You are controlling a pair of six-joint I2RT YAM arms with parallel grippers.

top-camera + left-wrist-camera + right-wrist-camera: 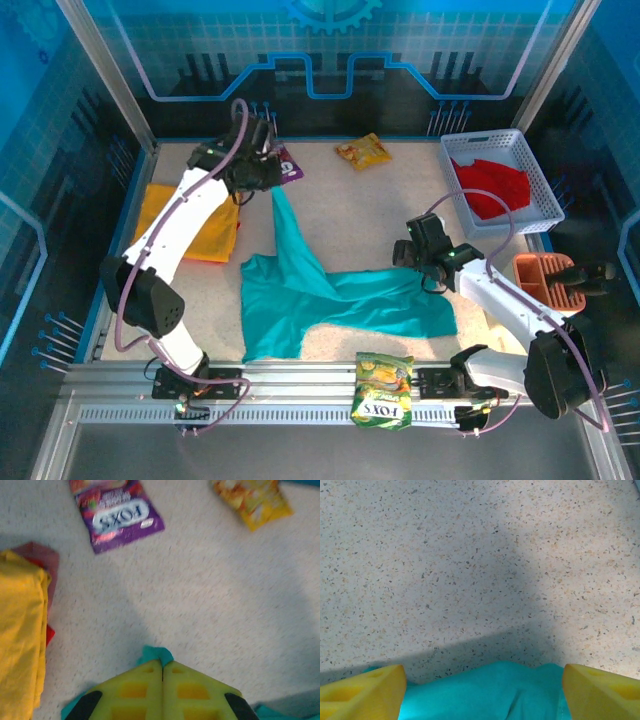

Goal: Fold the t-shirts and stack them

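"What's the top camera got?"
"The teal t-shirt [300,290] is spread mid-table, the yellow t-shirt [190,225] lies far left, and the red t-shirt [492,185] sits in the basket [540,170]."
"Left wrist?"
"The left gripper [162,666] is pinched tight on a teal corner."
"Right wrist?"
"The right gripper [484,680] gapes wide over the teal edge, gripping nothing."
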